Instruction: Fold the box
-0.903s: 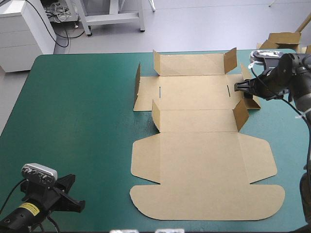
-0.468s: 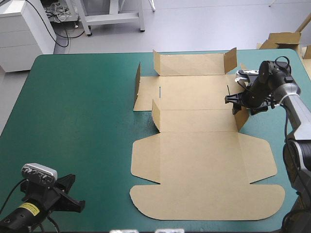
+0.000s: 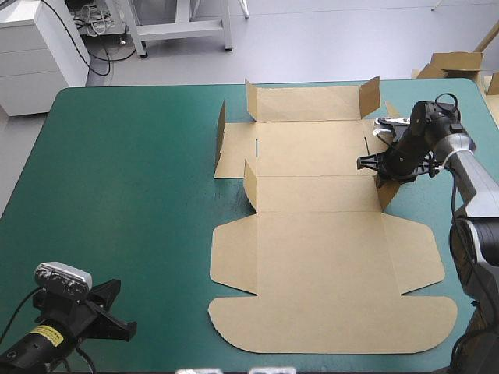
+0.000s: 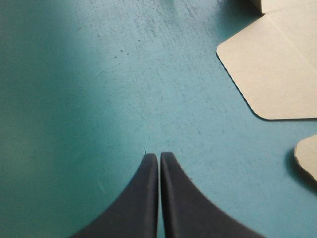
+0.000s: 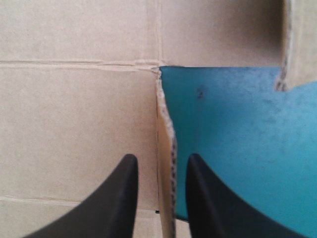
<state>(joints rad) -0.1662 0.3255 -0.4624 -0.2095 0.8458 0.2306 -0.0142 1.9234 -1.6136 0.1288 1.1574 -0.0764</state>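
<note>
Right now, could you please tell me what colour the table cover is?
The cover is teal-green, clearest in the high view.

The left arm (image 3: 39, 343) sits low, well apart from the box (image 3: 320, 234), off its near left corner. The left gripper (image 4: 159, 154) has its fingers (image 4: 141, 198) pressed together into one point. The right arm (image 3: 468, 167) reaches to the box's right side. The right gripper (image 5: 159, 157) points almost straight down there, its fingers parted astride an upright edge of the box.
</note>
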